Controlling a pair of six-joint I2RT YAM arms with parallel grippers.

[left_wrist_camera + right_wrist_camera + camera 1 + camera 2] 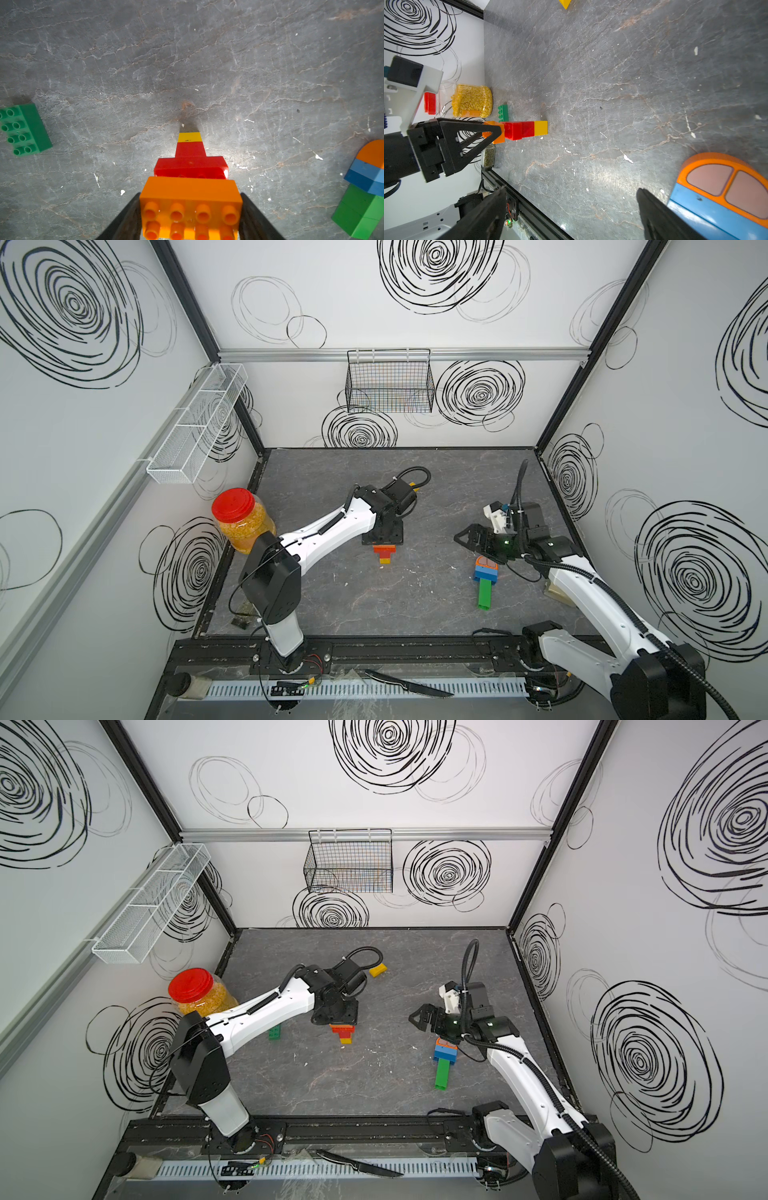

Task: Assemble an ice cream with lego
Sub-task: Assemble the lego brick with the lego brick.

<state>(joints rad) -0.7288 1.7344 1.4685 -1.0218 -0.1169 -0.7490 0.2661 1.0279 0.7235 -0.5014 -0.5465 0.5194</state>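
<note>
Grasping the orange brick (190,187) in our left claw (190,207), right claw (571,188) released, we risk toppling its narrow-based stack (384,553).

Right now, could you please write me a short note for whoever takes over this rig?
Left gripper: shut on the orange top brick of the cone (orange, red, red, yellow), yellow tip down.
Right gripper: open, empty, beside the scoop stack (orange dome, blue, green), which lies on the table.
Loose: green brick on the cone's left, yellow brick at the back.
Done: two part-stacks built.
Left: probably joining them; the role of the loose bricks is unclear.
</note>
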